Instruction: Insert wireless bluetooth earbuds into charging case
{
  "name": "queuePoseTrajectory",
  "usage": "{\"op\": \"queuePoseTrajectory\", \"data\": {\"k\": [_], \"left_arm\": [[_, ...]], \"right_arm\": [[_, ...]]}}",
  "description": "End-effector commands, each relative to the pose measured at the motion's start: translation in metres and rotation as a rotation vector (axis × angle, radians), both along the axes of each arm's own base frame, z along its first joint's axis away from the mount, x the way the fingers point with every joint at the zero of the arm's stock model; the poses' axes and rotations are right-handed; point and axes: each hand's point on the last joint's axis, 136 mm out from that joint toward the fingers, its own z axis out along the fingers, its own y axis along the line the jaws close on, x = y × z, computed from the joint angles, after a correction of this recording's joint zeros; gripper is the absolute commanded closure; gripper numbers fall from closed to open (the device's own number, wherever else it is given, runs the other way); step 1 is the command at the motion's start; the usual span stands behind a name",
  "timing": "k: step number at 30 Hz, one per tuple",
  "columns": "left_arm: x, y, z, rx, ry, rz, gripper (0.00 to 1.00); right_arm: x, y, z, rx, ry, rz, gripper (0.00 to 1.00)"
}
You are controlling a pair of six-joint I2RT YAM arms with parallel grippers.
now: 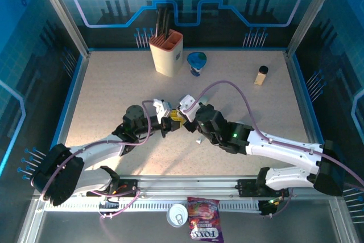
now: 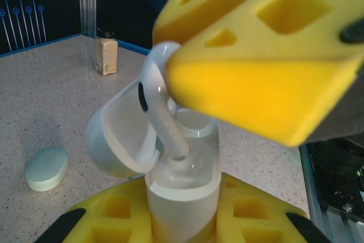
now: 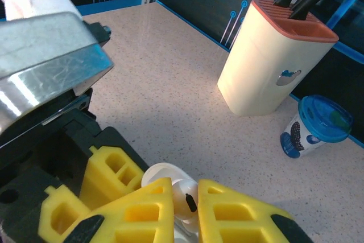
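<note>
Standing beyond case [image 2: 182,200]: knife block [image 3: 273,61], cup [image 3: 315,126]

Toward the back of the speckled beige table [image 1: 114,95] stands a cream knife block [image 1: 166,55] with a terracotta top, and dark handles [image 1: 162,21] stick up out of its slots. Just to its right sits a small blue-lidded cup [image 1: 197,62], close beside the block. Well off to the right, near the table's edge, a little tan bottle [image 1: 261,75] with a black cap stands upright on its own. Down at the front, below the tabletop's near edge, a can [image 1: 177,215] shows its pull-tab top. A purple snack packet [image 1: 205,227] lies just beside it.
</note>
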Motion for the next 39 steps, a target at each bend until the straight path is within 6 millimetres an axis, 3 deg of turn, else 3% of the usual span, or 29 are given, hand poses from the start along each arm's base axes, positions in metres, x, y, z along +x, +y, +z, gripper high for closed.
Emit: {"op": "queuePoseTrajectory", "data": {"k": [1,12,15,18,23,28,31,35,39], "left_arm": [[0.0,-0.004,0.022,-0.039,-0.013,-0.007,0.85],[0.004,0.0,0.033,-0.055,0.015,0.028,0.89],[0.005,0.001,0.032,-0.052,0.016,0.041,0.89],[0.005,0.002,0.03,-0.047,0.012,0.045,0.89],[0.004,0.004,0.021,-0.025,0.001,0.056,0.9],[0.003,0.008,0.013,0.007,-0.003,0.071,0.9],[0.002,0.011,0.009,0.019,-0.008,0.08,0.9],[-0.001,0.013,0.006,0.024,-0.009,0.082,0.9],[-0.002,0.013,0.003,0.02,-0.004,0.08,0.9]], "right_arm": [[-0.005,0.007,0.0,0.036,0.007,0.022,0.85],[-0.013,0.008,-0.02,0.06,0.054,0.054,0.83],[-0.017,0.008,-0.021,0.077,0.071,0.068,0.75],[-0.017,0.004,-0.013,0.115,0.068,0.053,0.61],[-0.017,-0.018,0.015,0.26,0.05,0.036,0.5],[-0.013,-0.049,0.018,0.442,0.121,0.02,0.46],[-0.003,-0.078,-0.006,0.493,0.211,-0.106,0.46],[0.004,-0.115,-0.077,0.459,0.48,-0.319,0.46],[-0.006,-0.108,-0.142,0.353,0.716,-0.331,0.47]]}}
